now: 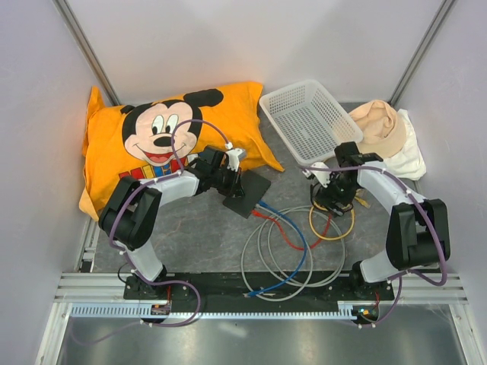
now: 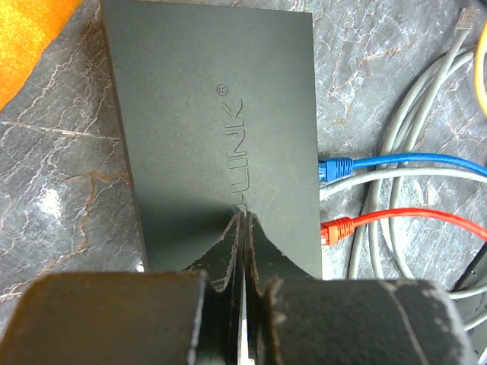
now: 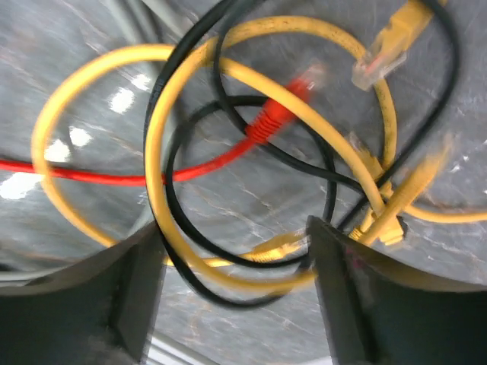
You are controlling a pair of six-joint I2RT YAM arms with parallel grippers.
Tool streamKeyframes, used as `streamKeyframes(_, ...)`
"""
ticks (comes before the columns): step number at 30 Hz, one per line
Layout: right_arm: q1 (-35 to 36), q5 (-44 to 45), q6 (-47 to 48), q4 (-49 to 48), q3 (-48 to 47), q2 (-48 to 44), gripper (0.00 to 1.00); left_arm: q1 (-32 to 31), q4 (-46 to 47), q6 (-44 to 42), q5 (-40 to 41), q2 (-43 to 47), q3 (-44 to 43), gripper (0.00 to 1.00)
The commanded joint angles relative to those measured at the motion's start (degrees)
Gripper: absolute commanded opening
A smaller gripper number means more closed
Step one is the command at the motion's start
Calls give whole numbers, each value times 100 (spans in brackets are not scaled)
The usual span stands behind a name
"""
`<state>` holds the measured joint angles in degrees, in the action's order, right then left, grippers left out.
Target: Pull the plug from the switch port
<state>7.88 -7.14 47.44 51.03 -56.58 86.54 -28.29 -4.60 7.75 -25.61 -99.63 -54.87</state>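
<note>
The switch [image 1: 247, 195] is a flat matte-black box lying beside the pillow. In the left wrist view the switch [image 2: 221, 129] has a blue plug [image 2: 335, 169], a grey cable [image 2: 396, 176] and a red plug [image 2: 338, 230] in the sockets on its right edge. My left gripper [image 1: 230, 185] is shut with nothing in it, its tips [image 2: 243, 220] over the switch's top face. My right gripper [image 1: 332, 201] is open [image 3: 236, 255] above a tangle of yellow cable [image 3: 228, 76] and black cable [image 3: 175, 205]. Loops of both pass between its fingers.
A Mickey Mouse pillow [image 1: 163, 141] lies at the back left. A white mesh basket [image 1: 308, 118] and a beige cloth [image 1: 380, 129] are at the back right. Grey, blue and red cables coil [image 1: 293, 247] in front. A loose red plug [image 3: 270, 122] and a loose yellow plug [image 3: 388, 42] lie under the right gripper.
</note>
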Motion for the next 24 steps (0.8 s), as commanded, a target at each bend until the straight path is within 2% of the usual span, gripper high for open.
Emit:
streamKeyframes(1,12,-1627,2,583,-1158,-383,96,34,-287,-239,275,40,214,1)
streamKeyframes(4,117,-2491,-138,891,-1959,-577,98,52,-305,-247,293,84,266,2)
streamKeyframes(7,432,-2774,-533,892,-2400,-402,98,87,-357,-274,258,102,284,1)
streamKeyframes(10,740,-3100,-850,805,-2429,-33,98,113,-384,-283,258,128,284,1)
streamKeyframes(12,916,-3355,-1174,515,-2219,247,98,122,-384,-265,240,146,302,1)
streamKeyframes(16,1268,-3785,-2578,-784,-1875,959,98,131,-401,-265,205,155,302,2)
streamKeyframes(18,1330,-4040,-3045,-1006,-1953,1625,87,131,-428,-265,170,94,223,1)
streamKeyframes(20,1339,-4190,-3956,-1567,-1910,1970,80,140,-454,-265,152,41,161,2)
streamKeyframes(24,1427,-3980,-4567,-2166,-1900,2392,75,175,-393,-247,258,14,170,2)
